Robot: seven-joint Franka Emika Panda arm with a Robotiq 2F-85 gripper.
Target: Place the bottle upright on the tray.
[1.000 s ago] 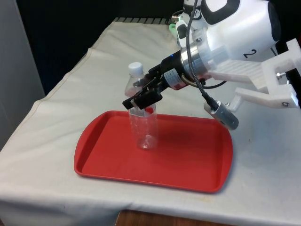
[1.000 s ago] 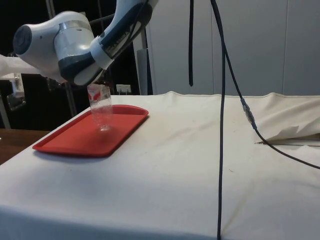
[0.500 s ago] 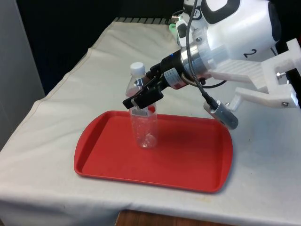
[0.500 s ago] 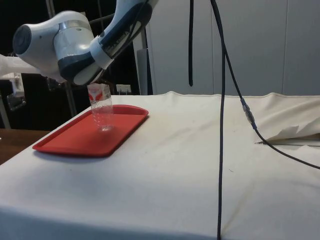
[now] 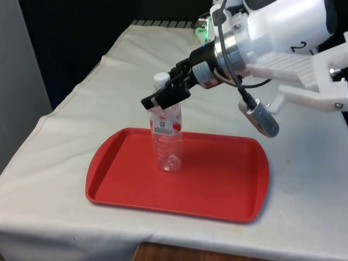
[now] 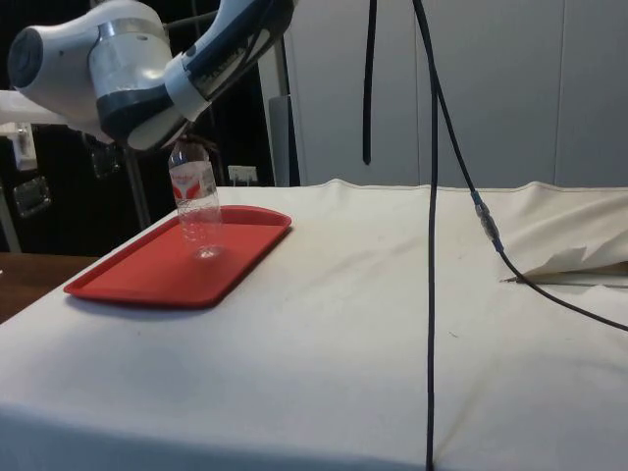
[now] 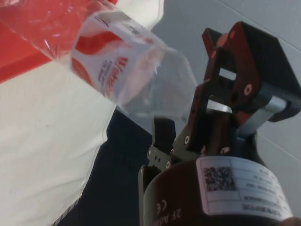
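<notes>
A clear plastic bottle (image 5: 167, 138) with a white cap and a red-and-white label stands upright on the red tray (image 5: 217, 185), towards its back on the front view's left. My gripper (image 5: 163, 100) is up at the bottle's neck and shoulder, reaching in from the front view's right. In the wrist view the bottle's shoulder (image 7: 117, 66) lies just ahead of the gripper (image 7: 186, 110), whose fingers stand apart and open, with the tray's rim (image 7: 28, 56) behind. In the side view the bottle (image 6: 198, 211) stands on the tray (image 6: 147, 275) under the arm.
A grey camera is fixed to the arm above the tray's back corner on the front view's right. A black cable (image 6: 432, 196) hangs down in the side view and trails over the cloth. The tray sits near the table's front edge.
The gripper has risen from the bottle's labelled middle to its neck, while the bottle stays standing on the tray. The arm has lifted with it.
</notes>
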